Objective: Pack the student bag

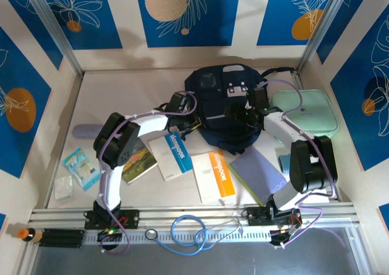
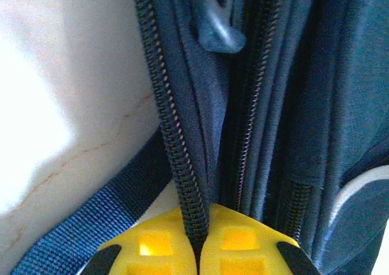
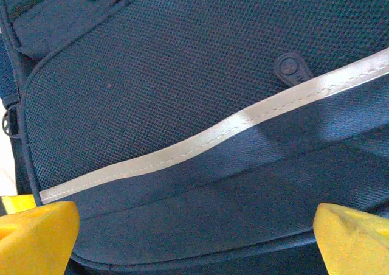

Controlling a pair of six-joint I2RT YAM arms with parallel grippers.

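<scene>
- Student bag (image 1: 213, 104) lies flat at the far middle of the table (image 1: 121, 92), with both arms reaching onto it.
- Left gripper (image 1: 186, 114) is at the bag's left edge. In the left wrist view the left gripper (image 2: 202, 246) has its jaws pinched together on the black zipper (image 2: 176, 159) of the bag (image 2: 316, 104), and the yellow pads (image 2: 155, 244) meet around the zipper tape.
- A blue strap (image 2: 97, 220) runs out to the left under that edge, over the pale tabletop.
- Right gripper (image 1: 243, 112) is over the bag's front. In the right wrist view the right gripper (image 3: 194, 238) has its jaws wide, with yellow fingertips (image 3: 36, 235) at both sides of the navy mesh panel (image 3: 182, 74). Contact with the fabric can't be told.
- Pale stripe (image 3: 213, 135) crosses that panel diagonally, with a small rubber tab (image 3: 293, 68) just above it.
- Mint-green case (image 1: 310, 114) sits just right of the bag.
- White-and-blue booklet (image 1: 173, 156), white-and-orange booklet (image 1: 213, 174) and a grey-purple folder (image 1: 261, 171) lie near the bag's near side.
- Small packets (image 1: 80, 167) are well apart, at the left.
</scene>
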